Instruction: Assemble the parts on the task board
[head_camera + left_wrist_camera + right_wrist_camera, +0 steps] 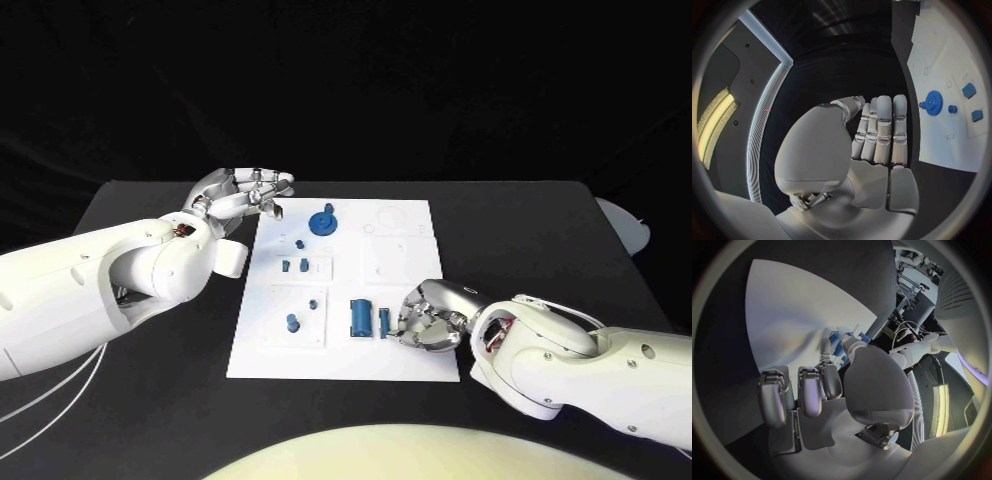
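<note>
White task board (411,355) lies mid-table on the black table (159,400), long side running away from the robot.

Left hand (242,192) hovers at the board's far left corner, over the table just off the board edge. In the left wrist view the fingers (882,130) are straight and close together, thumb apart, nothing in the palm; hand holds nothing.

Parts on the board, left to right: small blue piece (293,323) in the near-left recess, with a tiny blue peg (312,302) just beyond it. Two small blue blocks (294,266) side by side in the middle-left recess; small blue knob (300,243) beyond them. Blue gear (326,221) at the far end, near the left hand but apart from it; also seen in the left wrist view (933,103).

Blue cylinder (359,318) lies in the near-centre recess. Beside it, a narrower blue part (385,321) sits at the fingertips of the right hand (430,318).

Right hand hovers over the board's near-right portion, fingers curled toward that narrower part. Right wrist view shows blue between thumb and a fingertip (837,342); whether it is actually pinched, cannot tell.
</note>
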